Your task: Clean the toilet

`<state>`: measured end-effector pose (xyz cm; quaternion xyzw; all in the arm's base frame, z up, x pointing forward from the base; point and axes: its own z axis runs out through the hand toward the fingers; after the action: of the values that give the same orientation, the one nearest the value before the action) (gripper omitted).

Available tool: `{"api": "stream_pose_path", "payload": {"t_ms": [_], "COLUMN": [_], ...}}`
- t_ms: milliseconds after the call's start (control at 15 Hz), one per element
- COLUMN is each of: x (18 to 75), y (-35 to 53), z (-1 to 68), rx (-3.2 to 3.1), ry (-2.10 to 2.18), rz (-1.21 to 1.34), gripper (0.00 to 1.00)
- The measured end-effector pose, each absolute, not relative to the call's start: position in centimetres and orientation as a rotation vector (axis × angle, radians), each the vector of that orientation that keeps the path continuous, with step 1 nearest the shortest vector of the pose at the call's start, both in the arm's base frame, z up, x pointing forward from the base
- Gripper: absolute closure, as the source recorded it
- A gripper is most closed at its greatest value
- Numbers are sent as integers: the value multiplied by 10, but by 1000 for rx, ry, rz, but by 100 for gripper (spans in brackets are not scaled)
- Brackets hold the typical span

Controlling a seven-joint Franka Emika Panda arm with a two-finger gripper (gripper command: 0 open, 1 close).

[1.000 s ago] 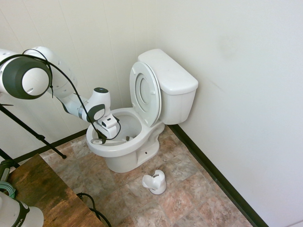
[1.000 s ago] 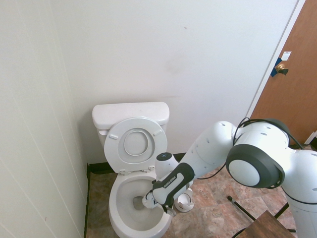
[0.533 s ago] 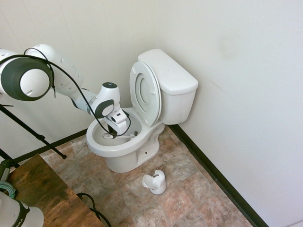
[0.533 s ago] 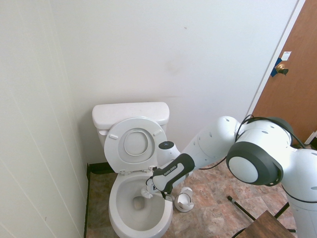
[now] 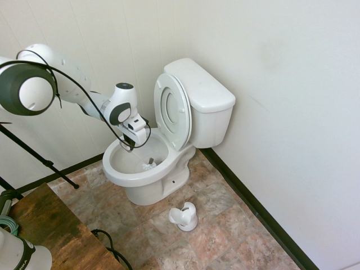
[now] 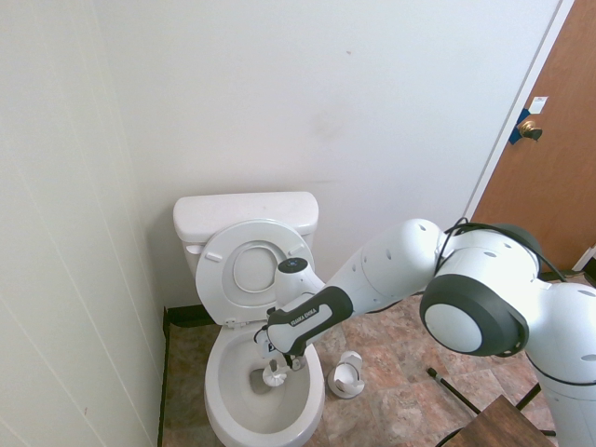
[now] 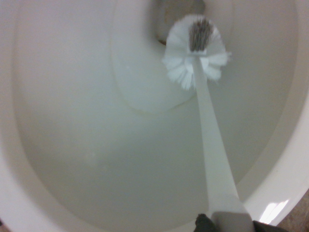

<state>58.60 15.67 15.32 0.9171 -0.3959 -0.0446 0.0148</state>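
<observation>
Gripper (image 5: 130, 143) clamped on brush handle (image 7: 208, 140), pointing down; brush head (image 5: 149, 165) hangs directly below inside toilet (image 5: 138, 177) bowl, near drain.

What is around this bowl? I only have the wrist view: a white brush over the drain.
Observer: The seat and lid stand raised against the tank.
Operator: Where does the brush go afterwards?
Observer: A small white holder sits on the tiled floor beside the toilet, apart from it.
Operator: Is the brush really held?
Observer: Yes. The gripper hangs above the bowl with its fingers shut on the handle, and the brush points down into it.
</observation>
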Motion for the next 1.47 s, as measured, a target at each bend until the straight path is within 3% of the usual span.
{"api": "stream_pose_path", "payload": {"t_ms": [400, 733, 1000, 1467], "x": [546, 529, 539, 555], "y": [169, 108, 30, -77], "z": [297, 384, 372, 292], "rx": [2902, 2883, 2777, 2628], "ry": [-1137, -1287, -1458, -1626], "rz": [-89, -16, -46, -127], "gripper": [100, 100, 100, 100]}}
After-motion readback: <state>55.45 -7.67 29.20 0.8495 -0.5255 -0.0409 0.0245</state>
